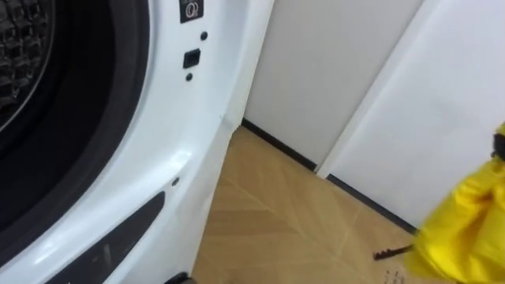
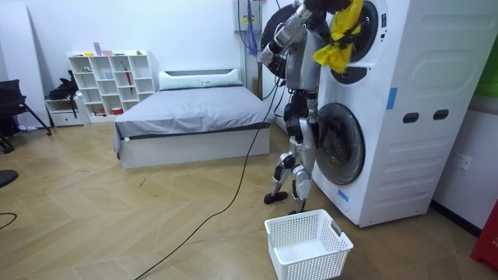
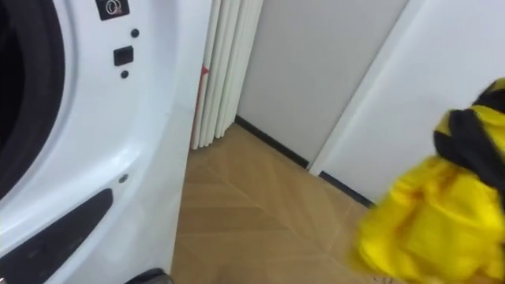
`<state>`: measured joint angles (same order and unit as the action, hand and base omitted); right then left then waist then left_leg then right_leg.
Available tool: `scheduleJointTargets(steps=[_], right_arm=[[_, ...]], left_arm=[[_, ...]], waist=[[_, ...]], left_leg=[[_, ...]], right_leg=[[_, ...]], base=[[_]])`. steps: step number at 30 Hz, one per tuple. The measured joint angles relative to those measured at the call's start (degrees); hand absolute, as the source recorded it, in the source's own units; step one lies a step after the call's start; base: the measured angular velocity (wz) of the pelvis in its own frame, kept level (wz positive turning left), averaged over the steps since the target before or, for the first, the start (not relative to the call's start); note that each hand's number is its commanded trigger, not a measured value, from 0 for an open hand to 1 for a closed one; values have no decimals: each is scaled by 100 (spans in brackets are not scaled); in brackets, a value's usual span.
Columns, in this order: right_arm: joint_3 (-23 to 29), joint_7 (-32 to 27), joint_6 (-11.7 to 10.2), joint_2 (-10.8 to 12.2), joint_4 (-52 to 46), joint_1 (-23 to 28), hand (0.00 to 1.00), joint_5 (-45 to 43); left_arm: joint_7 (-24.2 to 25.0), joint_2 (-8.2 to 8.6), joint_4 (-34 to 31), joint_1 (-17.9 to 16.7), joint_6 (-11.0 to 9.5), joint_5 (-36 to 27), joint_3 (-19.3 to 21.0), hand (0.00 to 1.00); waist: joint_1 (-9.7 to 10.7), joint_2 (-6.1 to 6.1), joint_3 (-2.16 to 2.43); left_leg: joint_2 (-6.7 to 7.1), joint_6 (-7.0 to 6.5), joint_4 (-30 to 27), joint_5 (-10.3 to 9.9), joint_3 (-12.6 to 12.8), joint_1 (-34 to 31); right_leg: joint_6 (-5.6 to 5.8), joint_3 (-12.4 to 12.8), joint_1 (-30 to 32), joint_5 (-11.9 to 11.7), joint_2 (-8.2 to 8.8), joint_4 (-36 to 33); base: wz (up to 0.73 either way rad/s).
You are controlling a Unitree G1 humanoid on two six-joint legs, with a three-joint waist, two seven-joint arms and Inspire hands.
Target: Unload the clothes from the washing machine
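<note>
R hand [image 3: 472, 146] clamped on yellow garment [image 3: 426, 229]; held high, right of washer [image 1: 158, 158], prob so it clears drum before drop in near basket [image 2: 307, 245]

Silver-grey limbs, black joints

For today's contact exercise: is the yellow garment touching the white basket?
Apart: the room view shows the yellow garment up high, the white basket on the floor below.

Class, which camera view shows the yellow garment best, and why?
The room view: the whole yellow garment hangs from the right hand before the washing machine. Both eye views cut it off at their right edge.
</note>
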<state>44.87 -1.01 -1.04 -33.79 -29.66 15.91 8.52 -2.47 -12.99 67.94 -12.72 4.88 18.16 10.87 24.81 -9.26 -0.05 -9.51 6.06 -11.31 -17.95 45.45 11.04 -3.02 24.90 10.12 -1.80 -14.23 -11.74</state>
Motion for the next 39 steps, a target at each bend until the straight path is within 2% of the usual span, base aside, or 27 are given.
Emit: scheduleJointTargets(steps=[2,6,8,10,11,13,14,16,17,18,19,20,22,23,26,27,28,30,31,33,34,39], right_arm=[[-135,33,10,12,55,-10,100,-53],[-749,132,240,88,343,76,100,-258],[-1013,142,252,302,526,174,100,-420],[-1462,34,253,770,917,236,100,-692],[-1584,12,269,863,1048,234,100,-757],[-2020,-64,364,1231,1745,246,100,-748],[-2101,-95,369,1294,1929,245,100,-705],[-2357,-231,419,1461,2655,185,100,-623],[-2410,-257,440,1488,2813,120,100,-623],[-2523,-315,441,1556,3166,-45,100,-634],[-2578,-366,441,1608,3424,-113,100,-629],[-2579,-410,441,1637,3508,-113,100,-626],[-2578,-605,440,1651,3663,-139,100,-584],[-2587,-741,374,1650,3730,-168,100,-488],[-2602,-1068,99,1652,4088,-289,100,-305],[-2603,-1217,-22,1653,4355,-373,100,-280],[-2621,-1343,-87,1655,4589,-430,100,-306],[-2640,-1508,-156,1653,4855,-454,100,-301],[-2715,-1611,-190,1652,4976,-471,100,-276],[-2830,-1698,-319,1668,5124,-474,100,-168],[-2846,-1760,-373,1672,5235,-474,100,-89],[-2900,-1976,-669,1665,5606,-600,100,231]], left_arm=[[65,0,-1,79,46,-1,-190,0],[92,-3,16,291,126,-82,-601,0],[87,-4,14,373,136,-154,-813,0],[88,31,15,461,144,-303,-1117,0],[89,48,15,482,150,-302,-1193,0],[86,154,16,580,147,-305,-1483,0],[75,177,17,610,134,-313,-1539,0],[36,316,-6,675,92,-551,-1686,0],[26,349,-23,675,78,-621,-1688,0],[28,367,-34,663,51,-637,-1746,0],[27,363,-76,642,12,-634,-1782,0],[26,361,-117,620,-11,-636,-1783,0],[26,356,-249,556,-100,-632,-1783,0],[30,356,-257,552,-147,-636,-1792,0],[40,354,-253,462,-334,-744,-1804,0],[40,354,-255,444,-400,-761,-1805,0],[39,353,-280,419,-441,-812,-1804,0],[35,353,-283,396,-498,-962,-1856,0],[28,353,-285,382,-525,-1021,-1899,0],[29,353,-284,392,-556,-1104,-1939,0],[29,351,-284,419,-595,-1131,-2000,0],[29,344,-283,446,-759,-1233,-2020,0]], waist=[[-66,67,8],[-283,162,-30],[-398,218,-48],[-511,378,-15],[-544,425,-25],[-643,639,14],[-654,678,-5],[-779,982,5],[-809,1060,6],[-811,1183,-1],[-814,1263,-4],[-805,1298,9],[-818,1393,4],[-813,1462,-6],[-862,1622,18],[-859,1688,8],[-891,1755,31],[-954,1857,16],[-966,1922,38],[-958,2000,34],[-964,2033,32],[-1020,2037,28]], left_leg=[[-4,-14,-43,-31,3,-37],[27,-40,-71,-55,7,-36],[27,-45,-88,-60,4,-62],[4,-58,-156,-82,-22,-153],[3,-58,-160,-87,-24,-157],[7,-82,-208,-116,-81,-264],[10,-90,-216,-120,-119,-285],[54,-147,-225,-148,-253,-478],[84,-173,-228,-157,-326,-531],[152,-237,-228,-168,-596,-631],[200,-277,-231,-175,-785,-709],[217,-296,-230,-165,-840,-758],[267,-327,-228,-155,-939,-859],[295,-351,-224,-140,-991,-904],[345,-392,-226,-116,-1071,-1077],[357,-401,-224,-112,-1113,-1109],[373,-406,-217,-110,-1115,-1153],[404,-423,-203,-101,-1120,-1194],[441,-442,-200,-99,-1130,-1276],[465,-467,-218,-97,-1189,-1391],[494,-495,-211,-77,-1287,-1447],[537,-524,-197,-42,-1347,-1520]], right_leg=[[12,2,33,-7,6,-14],[36,28,56,0,15,-82],[43,30,80,-3,18,-90],[47,4,134,-6,33,-85],[47,5,136,-6,33,-86],[57,-36,223,-4,58,-94],[63,-77,228,-1,77,-96],[90,-263,413,20,128,-144],[92,-315,478,32,155,-184],[107,-333,563,58,188,-250],[109,-395,636,96,209,-326],[114,-451,681,124,221,-360],[132,-525,795,190,269,-473],[138,-583,847,226,313,-528],[151,-623,1002,225,376,-534],[156,-654,1026,227,397,-541],[170,-659,1097,250,401,-589],[187,-668,1170,296,419,-656],[197,-670,1296,343,437,-751],[206,-716,1409,375,477,-808],[211,-763,1450,382,519,-811],[236,-807,1511,410,577,-838]], base=[[-2],[-1],[0],[2],[3],[7],[24],[11],[-6],[7],[21],[35],[29],[20],[14],[10],[7],[0],[4],[15],[22],[9]])
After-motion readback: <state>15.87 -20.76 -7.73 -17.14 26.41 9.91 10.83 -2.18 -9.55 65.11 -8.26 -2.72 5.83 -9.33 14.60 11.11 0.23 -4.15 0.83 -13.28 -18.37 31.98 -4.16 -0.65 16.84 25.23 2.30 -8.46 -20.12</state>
